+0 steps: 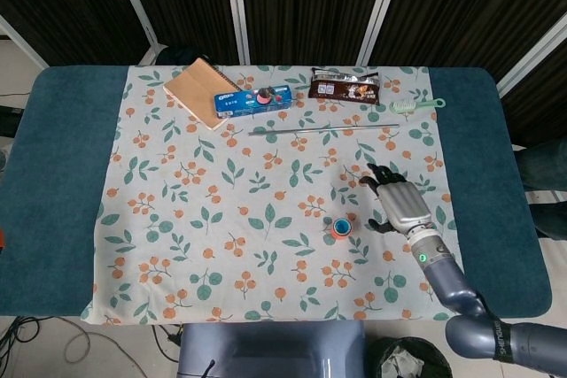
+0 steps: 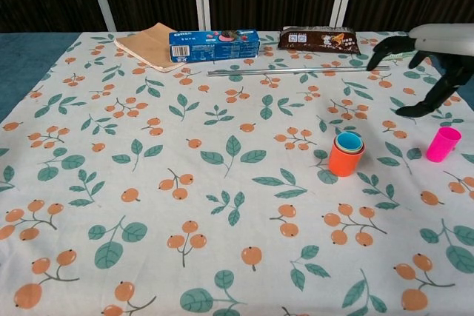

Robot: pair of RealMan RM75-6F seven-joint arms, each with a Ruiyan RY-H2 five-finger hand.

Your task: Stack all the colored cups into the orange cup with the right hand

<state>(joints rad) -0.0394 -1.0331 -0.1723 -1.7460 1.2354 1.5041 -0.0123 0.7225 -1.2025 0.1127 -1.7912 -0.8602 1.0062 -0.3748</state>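
The orange cup (image 2: 344,162) stands upright on the flowered cloth, right of centre, with the blue cup (image 2: 347,142) nested inside it; the blue rim and a yellowish rim show above the orange one. The same stack (image 1: 341,228) appears in the head view. A pink cup (image 2: 443,144) stands upright by itself further right. My right hand (image 2: 432,55) hovers above and behind the pink cup, holding nothing, its fingers spread and pointing mostly forward. In the head view, the right hand (image 1: 400,205) covers the pink cup. My left hand shows in neither view.
Along the far edge lie a tan notebook (image 2: 152,44), a blue biscuit box (image 2: 215,44) and a dark snack packet (image 2: 318,38). A thin metal rod (image 2: 296,70) lies in front of them. A green brush (image 1: 416,105) lies at the far right.
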